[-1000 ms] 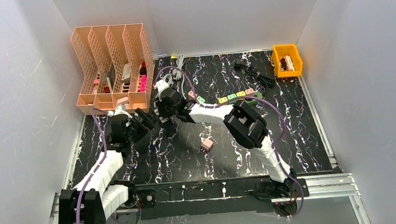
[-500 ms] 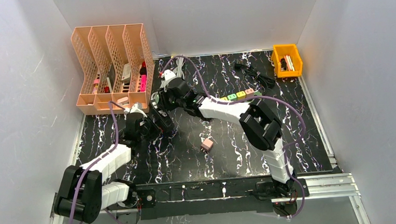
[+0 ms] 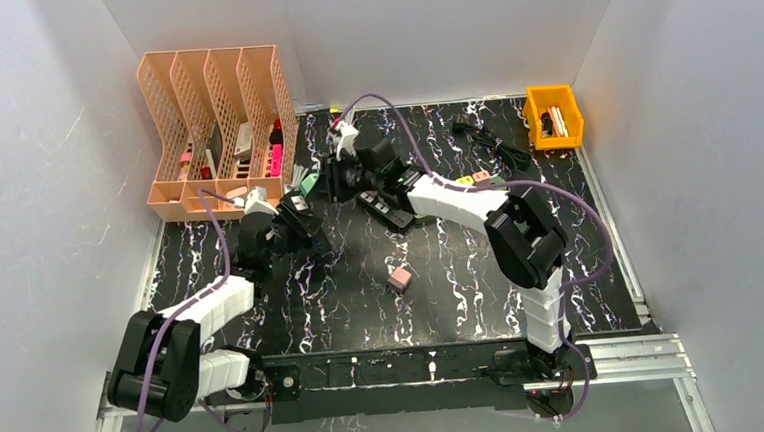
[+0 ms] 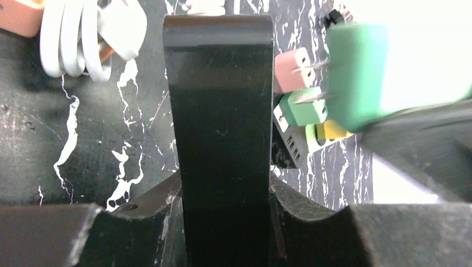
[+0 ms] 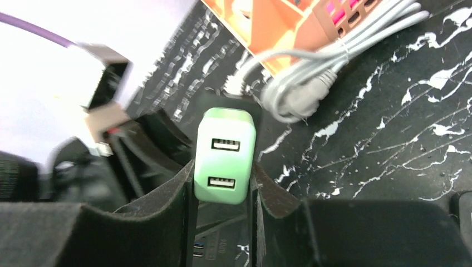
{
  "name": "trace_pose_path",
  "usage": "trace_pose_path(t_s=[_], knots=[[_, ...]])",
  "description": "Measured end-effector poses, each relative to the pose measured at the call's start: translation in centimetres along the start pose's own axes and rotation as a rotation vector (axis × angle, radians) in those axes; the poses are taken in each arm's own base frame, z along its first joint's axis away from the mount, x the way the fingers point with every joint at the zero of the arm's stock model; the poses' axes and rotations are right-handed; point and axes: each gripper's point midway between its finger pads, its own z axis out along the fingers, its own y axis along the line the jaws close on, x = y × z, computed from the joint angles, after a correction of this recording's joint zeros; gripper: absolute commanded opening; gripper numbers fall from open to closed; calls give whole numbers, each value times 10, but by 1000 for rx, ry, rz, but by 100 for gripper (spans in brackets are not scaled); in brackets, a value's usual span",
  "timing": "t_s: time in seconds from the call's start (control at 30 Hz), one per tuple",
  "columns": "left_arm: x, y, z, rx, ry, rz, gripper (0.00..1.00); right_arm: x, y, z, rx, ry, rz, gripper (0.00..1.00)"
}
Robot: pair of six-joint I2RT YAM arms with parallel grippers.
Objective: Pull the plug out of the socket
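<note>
The table is black with irregular white marble veining. The file organiser is peach-orange, its walls perforated in a lattice pattern. The bin is yellow. The plug is mint green with two dark USB slots. The power strip is dark and carries a pink adapter and a green adapter. The loose adapter is pink. The cable bundle is pale grey. The arm cable is purple. The left arm and right arm have white links and black joints
</note>
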Motion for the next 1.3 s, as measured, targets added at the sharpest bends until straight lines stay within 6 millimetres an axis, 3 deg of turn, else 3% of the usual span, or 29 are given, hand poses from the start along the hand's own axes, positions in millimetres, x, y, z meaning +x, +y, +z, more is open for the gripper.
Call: trace_pose_path(t_s=[0.17, 0.33, 0.43, 0.53, 0.63, 0.77, 0.9, 1.03, 1.13, 1.23, 1.27, 1.3], knots=[[14, 11, 4, -31, 46, -7, 0, -39, 2, -28, -71, -54, 47, 0], [26, 20, 11, -57, 105, 12, 0, -74, 11, -74, -63, -134, -40, 0], [31, 17, 26, -53, 169, 40, 0, -81, 20, -109, -65, -163, -108, 0], [29, 7, 41, -30, 210, 72, 0, -72, 15, -138, -42, -159, -146, 0], [21, -9, 55, 7, 236, 101, 0, -39, -16, -167, 33, -106, -121, 0], [11, -26, 78, 36, 269, 135, 0, 37, -69, -201, 186, 42, -6, 0], [9, -24, 100, 1, 314, 146, 0, 102, -82, -224, 257, 187, 78, 0], [16, -2, 101, -68, 360, 114, 5, 139, -76, -239, 249, 256, 149, 0], [13, 24, 98, -143, 380, 69, 28, 160, -70, -245, 228, 298, 205, 0], [9, 43, 93, -199, 387, 37, 60, 176, -69, -247, 222, 349, 248, 0], [6, 47, 91, -214, 386, 26, 73, 180, -69, -247, 222, 366, 260, 0], [5, 51, 90, -225, 388, 20, 94, 184, -71, -247, 223, 387, 272, 0]])
